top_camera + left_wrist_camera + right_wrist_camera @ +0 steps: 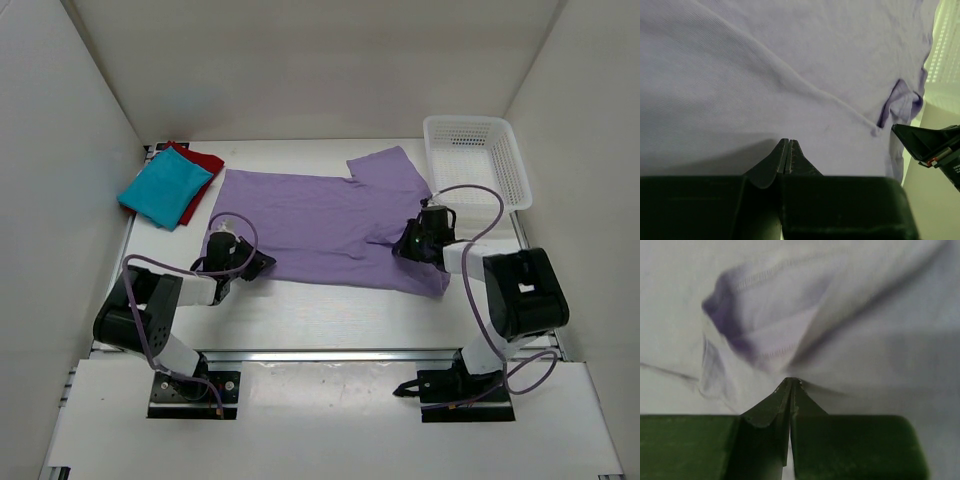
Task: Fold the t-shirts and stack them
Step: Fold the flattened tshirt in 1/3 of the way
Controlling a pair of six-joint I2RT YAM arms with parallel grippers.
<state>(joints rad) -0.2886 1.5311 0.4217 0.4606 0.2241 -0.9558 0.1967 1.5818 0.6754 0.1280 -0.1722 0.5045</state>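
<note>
The lavender t-shirt (320, 225) is spread flat across the middle of the tabletop (330, 310), with 1 sleeve pointed toward the far wall, left of the white mesh basket (470, 130) that is set at the far right corner. Its near left corner is pinched by the left tool (264, 262), whose 2 fingers are pressed together on the fabric. Its near right part is pinched likewise by the right tool (403, 247), from whose closed tips creases are drawn in the cloth. The teal t-shirt (165, 192) is laid folded on the folded red t-shirt (203, 160) at the far left corner, well apart from both tools.
</note>
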